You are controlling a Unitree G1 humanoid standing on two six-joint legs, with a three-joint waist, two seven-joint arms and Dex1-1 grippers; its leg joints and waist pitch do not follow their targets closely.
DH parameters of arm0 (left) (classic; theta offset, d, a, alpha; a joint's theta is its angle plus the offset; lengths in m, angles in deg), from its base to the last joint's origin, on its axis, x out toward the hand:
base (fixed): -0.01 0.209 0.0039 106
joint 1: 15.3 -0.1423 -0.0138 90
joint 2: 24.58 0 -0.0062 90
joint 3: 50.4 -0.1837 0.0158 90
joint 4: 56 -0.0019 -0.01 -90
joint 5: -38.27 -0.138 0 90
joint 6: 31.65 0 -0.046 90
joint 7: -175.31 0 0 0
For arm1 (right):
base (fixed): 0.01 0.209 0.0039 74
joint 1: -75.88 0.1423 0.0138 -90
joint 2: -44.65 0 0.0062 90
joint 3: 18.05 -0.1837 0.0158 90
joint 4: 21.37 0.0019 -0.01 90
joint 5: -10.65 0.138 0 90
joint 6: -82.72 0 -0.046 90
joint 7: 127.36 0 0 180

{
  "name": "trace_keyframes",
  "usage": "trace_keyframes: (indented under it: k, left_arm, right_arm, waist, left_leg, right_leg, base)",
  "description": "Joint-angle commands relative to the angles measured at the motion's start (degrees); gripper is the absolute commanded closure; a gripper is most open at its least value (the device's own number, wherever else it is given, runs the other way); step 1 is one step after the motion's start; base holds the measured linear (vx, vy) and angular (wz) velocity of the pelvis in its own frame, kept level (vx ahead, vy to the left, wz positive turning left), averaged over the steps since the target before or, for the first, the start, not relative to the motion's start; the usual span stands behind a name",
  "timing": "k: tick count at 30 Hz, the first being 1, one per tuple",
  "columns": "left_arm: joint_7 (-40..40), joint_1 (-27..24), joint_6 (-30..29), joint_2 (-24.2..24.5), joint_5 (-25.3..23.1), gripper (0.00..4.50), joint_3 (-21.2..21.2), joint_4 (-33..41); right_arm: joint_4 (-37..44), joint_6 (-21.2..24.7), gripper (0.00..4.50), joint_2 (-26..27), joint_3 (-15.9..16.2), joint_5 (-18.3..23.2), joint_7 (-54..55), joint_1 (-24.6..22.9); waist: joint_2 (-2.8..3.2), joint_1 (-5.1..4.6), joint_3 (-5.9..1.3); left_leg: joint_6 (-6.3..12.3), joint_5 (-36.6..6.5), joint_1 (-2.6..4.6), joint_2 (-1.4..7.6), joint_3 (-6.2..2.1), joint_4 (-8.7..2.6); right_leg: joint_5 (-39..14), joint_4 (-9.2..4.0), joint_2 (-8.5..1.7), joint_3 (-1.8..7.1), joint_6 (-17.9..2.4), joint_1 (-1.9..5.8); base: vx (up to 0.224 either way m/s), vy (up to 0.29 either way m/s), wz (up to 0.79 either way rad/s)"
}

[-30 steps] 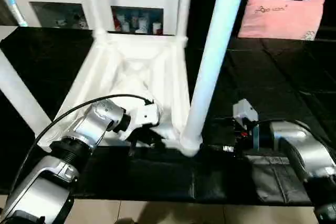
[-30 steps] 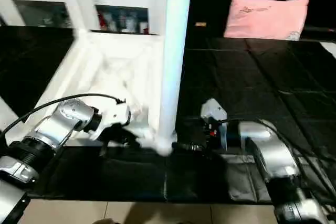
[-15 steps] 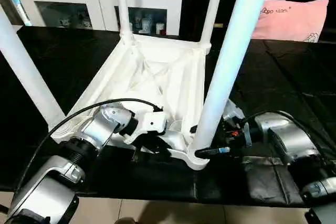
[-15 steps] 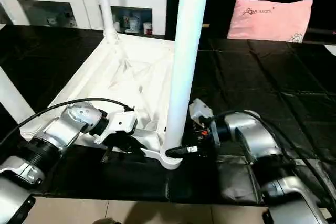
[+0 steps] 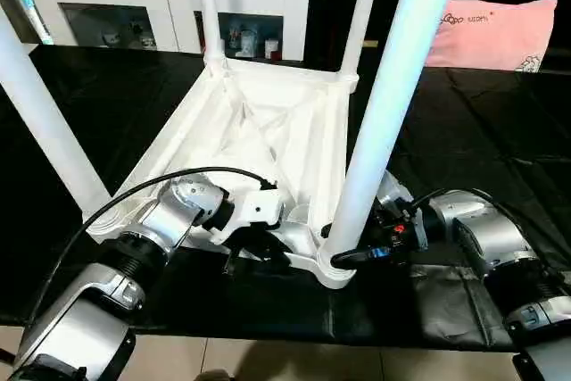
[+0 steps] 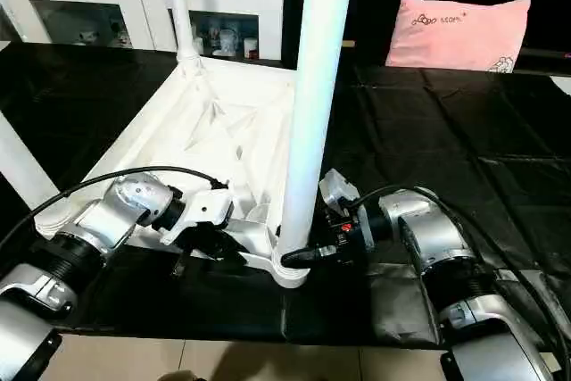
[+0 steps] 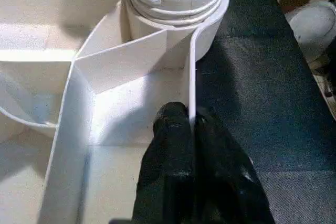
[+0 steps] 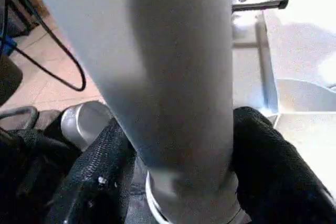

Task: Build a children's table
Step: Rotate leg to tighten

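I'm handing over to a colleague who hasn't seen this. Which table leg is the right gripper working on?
The white tabletop lies upside down on the black mat with four legs standing up from its corners. Take the near leg at the corner closest to the robot's right arm. It looks thickest, and the right gripper has its fingers either side of its base.

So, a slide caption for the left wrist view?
Left tool pinches the upturned tabletop's rim beside the corner socket.

Pink pillow (image 6: 459, 33): small print, illegible.
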Motion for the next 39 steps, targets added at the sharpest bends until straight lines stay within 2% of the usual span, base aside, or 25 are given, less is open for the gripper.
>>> trace_keyframes:
  k: [1,2,3,4,5,6,7,8,9,10,11,12,13,15,16,17,18,22,23,24,26,29,31,35,39]
  left_arm:
    - [4.16,0.84,-4.02,-1.52,0.42,4.50,1.96,0.40]
    - [4.16,0.84,-4.02,-1.52,0.42,4.50,1.96,0.40]
    - [5.76,0.71,-5.40,-1.86,0.74,4.50,2.80,0.60]
    - [7.79,0.43,-7.17,-2.20,1.04,4.50,3.79,1.25]
    - [7.79,0.43,-7.17,-2.20,1.04,4.50,3.79,1.25]
    - [12.25,-0.17,-11.71,-3.02,1.50,4.50,5.84,2.97]
    - [13.88,-0.37,-13.63,-3.42,1.74,4.50,6.65,3.67]
    - [15.70,-0.61,-15.49,-3.90,1.81,4.50,7.49,4.51]
    - [18.55,-1.00,-18.32,-4.83,1.74,4.50,8.56,5.84]
    - [21.00,-1.33,-20.58,-5.66,1.58,4.50,9.41,6.99]
    - [22.35,-1.49,-21.67,-6.16,1.39,4.50,9.81,7.59]
    - [23.99,-1.63,-22.90,-6.88,1.16,4.50,10.25,8.22]
    - [25.11,-1.62,-23.63,-7.58,0.88,4.50,10.35,8.57]
    - [29.10,-1.47,-25.84,-9.60,0.11,4.50,10.95,9.29]
    - [29.10,-1.47,-25.84,-9.60,0.11,4.50,10.95,9.29]
    - [34.12,-0.58,-28.41,-12.71,-0.25,4.50,11.53,9.28]
    - [35.87,0.08,-28.93,-13.90,-0.55,4.50,11.50,8.74]
    - [38.97,1.05,-30.45,-15.45,-1.62,4.50,11.25,8.75]
    - [39.21,1.21,-30.45,-15.52,-1.85,4.50,11.12,8.74]
    - [39.32,1.37,-30.35,-15.50,-2.06,4.50,11.06,8.73]
    - [38.65,1.36,-29.75,-14.86,-2.22,4.50,10.92,8.65]
    - [37.97,1.01,-29.51,-14.11,-2.37,4.50,10.66,8.83]
    - [35.34,0.25,-27.92,-12.03,-2.26,4.50,9.67,8.99]
    - [30.65,-0.47,-25.78,-9.54,-1.75,4.50,8.29,9.31]
    - [22.37,-1.48,-17.33,-5.54,-1.37,4.50,6.43,8.59]
  right_arm:
    - [5.09,3.43,2.18,0.47,-2.75,3.38,2.77,-2.20]
    - [5.09,3.43,2.18,0.47,-2.75,3.38,2.77,-2.20]
    - [6.77,4.28,2.25,0.65,-3.34,3.80,4.20,-3.28]
    - [8.69,5.03,2.25,1.13,-4.08,3.70,7.05,-4.68]
    - [8.69,5.03,2.28,1.13,-4.08,3.70,7.05,-4.68]
    - [11.22,7.11,2.32,3.13,-5.65,2.30,15.27,-6.68]
    - [11.84,8.17,2.38,4.09,-6.31,1.68,18.68,-7.21]
    - [12.21,8.70,2.38,5.21,-6.72,0.51,22.59,-7.67]
    - [12.15,9.55,2.40,7.09,-6.99,-1.52,28.25,-8.11]
    - [12.07,10.24,2.42,8.72,-7.17,-3.25,32.98,-8.45]
    - [12.02,10.70,2.45,9.64,-7.33,-4.03,35.42,-8.56]
    - [11.79,11.69,2.47,10.88,-7.61,-4.50,37.94,-8.50]
    - [11.33,12.10,2.48,11.94,-7.72,-5.08,40.10,-8.24]
    - [10.13,12.60,2.49,14.67,-8.10,-6.72,46.49,-7.54]
    - [10.13,12.60,2.51,14.67,-8.10,-6.72,46.49,-7.54]
    - [7.21,12.81,2.51,18.73,-9.01,-8.43,55.50,-5.66]
    - [5.42,13.10,2.51,20.38,-9.46,-9.07,59.22,-4.48]
    - [3.63,13.88,2.52,23.22,-10.34,-10.92,65.97,-2.69]
    - [3.53,14.04,2.52,23.50,-10.42,-11.14,66.81,-2.46]
    - [4.15,14.11,2.18,23.68,-10.35,-11.01,66.63,-2.68]
    - [5.89,13.88,1.85,23.40,-10.95,-10.11,65.86,-3.77]
    - [6.81,13.20,1.63,22.90,-11.79,-9.37,65.35,-4.58]
    - [8.98,11.07,1.51,20.10,-11.91,-8.60,61.54,-6.35]
    - [11.47,10.24,1.20,16.80,-12.01,-6.86,56.05,-7.94]
    - [15.21,8.03,0.86,9.95,-12.00,-3.56,43.53,-10.17]
  waist:
    - [-0.07,-0.32,-3.89]
    - [-0.12,-0.13,-3.76]
    - [-0.27,-0.36,-3.89]
    - [-0.10,-0.24,-3.85]
    - [-0.24,-0.39,-3.77]
    - [0.03,-0.74,-3.74]
    - [-0.17,-1.15,-3.66]
    - [-0.25,-1.40,-3.69]
    - [-0.05,-2.03,-3.61]
    - [-0.13,-2.48,-3.56]
    - [-0.22,-3.50,-3.63]
    - [-0.09,-3.90,-3.75]
    - [-0.19,-4.29,-3.69]
    - [-0.07,-4.50,-3.61]
    - [0.02,-4.55,-3.65]
    - [-0.01,-4.60,-3.65]
    - [0.05,-5.02,-3.58]
    - [0.23,-5.62,-3.75]
    - [0.33,-5.55,-3.78]
    - [0.35,-5.53,-3.76]
    - [0.25,-5.41,-3.76]
    - [0.18,-5.09,-3.85]
    - [0.25,-4.83,-3.80]
    - [0.14,-4.64,-3.79]
    - [-0.03,-3.86,-3.61]
  left_leg:
    - [2.91,-11.52,0.26,1.73,-0.03,-3.70]
    - [2.85,-11.79,0.46,1.75,-0.01,-3.75]
    - [2.68,-11.78,0.23,1.65,-0.07,-3.75]
    - [2.66,-11.68,0.23,1.59,-0.13,-3.77]
    - [2.50,-12.01,0.33,1.57,-0.11,-3.80]
    - [1.86,-11.87,0.26,1.62,-0.20,-3.95]
    - [1.50,-12.50,0.26,1.38,-0.25,-3.93]
    - [1.45,-12.65,0.02,1.15,-0.32,-3.93]
    - [0.65,-12.49,-0.13,1.10,-0.42,-3.99]
    - [0.64,-12.87,-0.15,0.95,-0.39,-3.90]
    - [0.29,-12.76,-0.47,0.71,-0.46,-3.78]
    - [0.95,-12.27,-0.44,0.39,-0.42,-3.50]
    - [1.61,-12.06,-0.26,0.52,-0.30,-3.46]
    - [2.34,-12.08,-0.16,0.33,-0.20,-3.37]
    - [2.36,-11.99,-0.14,0.34,-0.18,-3.34]
    - [2.51,-11.98,-0.18,0.45,-0.26,-3.45]
    - [1.76,-11.95,-0.16,0.77,-0.41,-3.67]
    - [1.92,-13.12,-0.03,0.70,-0.45,-3.65]
    - [2.28,-12.79,0.01,0.69,-0.39,-3.67]
    - [2.51,-12.76,-0.15,0.75,-0.43,-3.79]
    - [2.78,-12.63,-0.23,0.67,-0.36,-3.77]
    - [2.98,-11.29,-0.34,0.83,-0.34,-3.85]
    - [3.13,-11.80,-0.23,0.85,-0.30,-3.79]
    - [3.78,-11.27,-0.45,0.95,-0.28,-3.84]
    - [4.35,-12.03,-0.28,1.08,-0.17,-3.79]
  right_leg:
    - [-17.91,-4.42,-3.93,3.11,-10.27,3.31]
    - [-18.64,-4.65,-3.95,3.16,-9.84,3.21]
    - [-19.27,-4.51,-3.95,3.08,-9.55,3.43]
    - [-19.83,-4.64,-3.96,3.03,-9.14,3.41]
    - [-20.88,-4.83,-3.97,3.04,-8.60,3.25]
    - [-20.90,-4.77,-3.94,3.12,-8.38,3.32]
    - [-22.32,-4.94,-3.89,2.99,-7.96,3.20]
    - [-23.46,-5.01,-3.90,2.75,-7.52,3.45]
    - [-25.09,-5.16,-3.86,2.67,-6.54,3.38]
    - [-26.13,-5.44,-3.80,2.54,-6.11,3.21]
    - [-27.19,-5.49,-3.79,2.41,-5.55,3.47]
    - [-28.05,-5.93,-3.79,2.29,-4.89,3.43]
    - [-27.46,-5.98,-3.65,2.44,-5.32,3.06]
    - [-27.99,-6.22,-3.49,2.27,-5.34,2.85]
    - [-28.01,-6.24,-3.50,2.29,-5.24,2.86]
    - [-27.65,-6.25,-3.47,2.28,-5.22,2.86]
    - [-26.62,-5.84,-3.49,2.33,-6.00,2.60]
    - [-24.57,-5.92,-3.48,2.42,-6.69,2.76]
    - [-23.09,-5.84,-3.55,2.61,-7.12,2.76]
    - [-21.90,-5.62,-3.47,2.59,-7.44,2.92]
    - [-21.29,-5.57,-3.50,2.64,-7.46,3.11]
    - [-18.81,-5.24,-3.55,2.81,-8.00,3.24]
    - [-19.68,-5.45,-3.71,2.81,-7.81,3.18]
    - [-18.03,-5.15,-3.67,2.95,-8.35,3.34]
    - [-20.31,-5.47,-3.79,3.01,-7.54,3.22]
  base:
    - [0.000,0.000,0.00]
    - [0.000,0.000,0.00]
    - [0.000,0.000,0.00]
    - [0.000,0.000,0.00]
    - [0.000,0.000,0.00]
    - [0.000,0.000,0.00]
    - [0.000,0.000,0.00]
    - [0.000,0.000,0.00]
    - [0.000,0.000,0.00]
    - [0.000,0.000,0.00]
    - [0.000,0.000,0.00]
    - [0.000,0.000,0.00]
    - [0.000,0.000,0.00]
    - [0.000,0.000,0.00]
    - [0.000,0.000,0.00]
    - [0.000,0.000,0.00]
    - [0.000,0.000,0.00]
    - [0.000,0.000,0.00]
    - [0.000,0.000,0.00]
    - [0.000,0.000,0.00]
    - [0.000,0.000,0.00]
    - [0.000,0.000,0.00]
    - [0.000,0.000,0.00]
    - [0.000,0.000,0.00]
    - [0.000,0.000,0.00]
